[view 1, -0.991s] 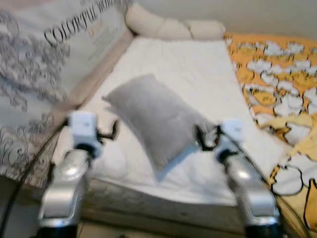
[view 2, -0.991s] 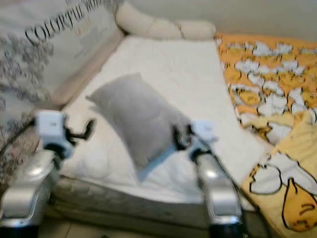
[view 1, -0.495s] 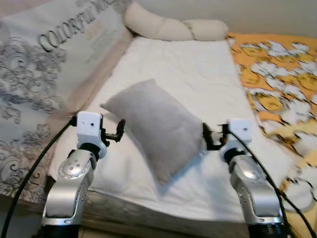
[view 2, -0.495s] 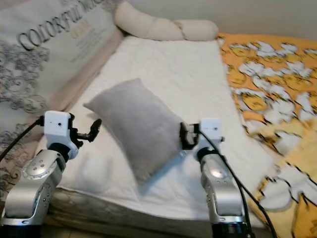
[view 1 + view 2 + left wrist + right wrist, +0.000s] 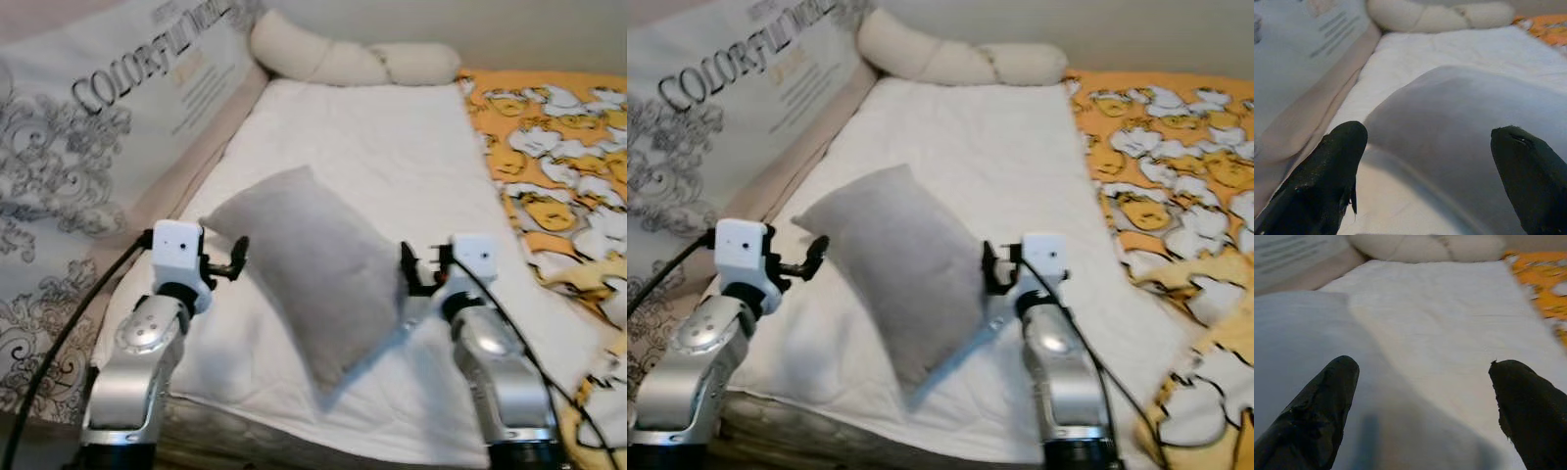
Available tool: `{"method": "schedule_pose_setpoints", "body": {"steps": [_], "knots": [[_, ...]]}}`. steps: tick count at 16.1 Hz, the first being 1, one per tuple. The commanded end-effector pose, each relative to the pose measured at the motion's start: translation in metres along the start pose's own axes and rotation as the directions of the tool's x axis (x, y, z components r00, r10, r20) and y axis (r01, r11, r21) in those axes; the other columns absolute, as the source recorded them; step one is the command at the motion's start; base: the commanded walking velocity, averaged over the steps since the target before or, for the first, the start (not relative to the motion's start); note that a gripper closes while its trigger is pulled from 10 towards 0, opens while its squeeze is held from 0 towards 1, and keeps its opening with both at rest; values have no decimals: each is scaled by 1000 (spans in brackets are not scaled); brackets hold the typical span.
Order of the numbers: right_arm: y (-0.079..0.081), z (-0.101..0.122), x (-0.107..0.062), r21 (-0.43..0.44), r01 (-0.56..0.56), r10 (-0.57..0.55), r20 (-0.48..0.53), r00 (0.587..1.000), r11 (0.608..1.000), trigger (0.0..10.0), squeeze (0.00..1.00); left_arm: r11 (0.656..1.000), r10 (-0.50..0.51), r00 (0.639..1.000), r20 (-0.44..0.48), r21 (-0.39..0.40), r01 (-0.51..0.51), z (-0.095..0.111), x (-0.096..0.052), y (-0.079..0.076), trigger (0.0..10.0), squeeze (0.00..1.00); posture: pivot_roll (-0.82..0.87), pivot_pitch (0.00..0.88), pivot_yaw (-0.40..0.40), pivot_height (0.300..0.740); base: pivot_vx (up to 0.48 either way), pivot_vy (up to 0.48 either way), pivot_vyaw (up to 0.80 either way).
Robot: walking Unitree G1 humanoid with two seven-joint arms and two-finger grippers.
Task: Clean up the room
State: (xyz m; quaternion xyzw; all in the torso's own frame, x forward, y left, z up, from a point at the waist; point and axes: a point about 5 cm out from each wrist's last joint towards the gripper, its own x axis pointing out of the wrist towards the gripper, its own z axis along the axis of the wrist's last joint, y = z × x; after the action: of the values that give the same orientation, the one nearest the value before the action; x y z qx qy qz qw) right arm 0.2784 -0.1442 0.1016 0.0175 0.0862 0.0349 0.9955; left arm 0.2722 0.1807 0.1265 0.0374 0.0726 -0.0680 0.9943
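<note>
1. Right now my two claws hang on either side of the soft grey rectangular pillow (image 5: 313, 264), which lies slantwise across the near end of the white quilted mattress (image 5: 392, 147), one corner pointing toward me and the mattress edge.

2. My left gripper (image 5: 238, 257) sits just beside the pillow's left flank, its two black fingers spread wide apart with nothing between them. In the left wrist view the grey fabric fills the gap ahead of the fingertips (image 5: 1337, 161).

3. My right gripper (image 5: 406, 269) is close against the pillow's right edge, likewise spread wide and holding nothing. I cannot tell whether a finger already brushes the cloth.

4. I judge the pillow light, plump and yielding. It will dent and sag under a pinch, and the smooth cover may slide out of a shallow grip.

5. So I would take it from both sides at once, at the middle of each long flank, pressing deep enough to bunch cloth and filling together. A single-corner hold would let it droop and swing.

6. Further up, the long cream bolster cushion (image 5: 343, 59) rests at the head of the mattress, which looks a fair place for the pillow to go.

7. To my left stands a pale printed panel with grey scrollwork and lettering (image 5: 88, 137); to my right lies the orange blanket with white and yellow cartoon figures (image 5: 558, 147), rumpled near my right arm.
</note>
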Motion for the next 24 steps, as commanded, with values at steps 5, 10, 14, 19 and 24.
{"method": "schedule_pose_setpoints", "body": {"steps": [5, 10, 14, 19, 24], "knots": [[2, 3, 7, -32, -28, 28, 2, 1000, 999, 10000, 0, 998, -68, 996, -62, 3, 68, -6, 8, -10, 10000, 745, -30, 0, 35, 740, 0, 0, 0], [-29, -2, 35, -130, 27, -40, -92, 995, 991, 10000, 0, 982, -185, 952, -243, 1, 191, -28, 30, -26, 10000, 0, -41, 0, 37, 740, 0, 0, 0], [-74, 3, 61, -303, 57, -105, -143, 984, 951, 10000, 0, 932, -343, 837, -425, -45, 359, -48, 54, -61, 10000, 0, -73, 0, 41, 740, 0, 0, 0], [-87, -4, 60, -364, -6, -73, -202, 977, 931, 10000, 0, 962, -225, 814, -535, 8, 272, -64, 68, -55, 10000, 0, -105, 0, 51, 740, 0, 0, 0], [-56, -24, 56, -302, -205, 125, -263, 956, 931, 10000, 0, 961, -276, 875, -397, -146, 237, -50, 81, -72, 10000, 0, -100, 0, 49, 740, 0, 0, 0]]}}
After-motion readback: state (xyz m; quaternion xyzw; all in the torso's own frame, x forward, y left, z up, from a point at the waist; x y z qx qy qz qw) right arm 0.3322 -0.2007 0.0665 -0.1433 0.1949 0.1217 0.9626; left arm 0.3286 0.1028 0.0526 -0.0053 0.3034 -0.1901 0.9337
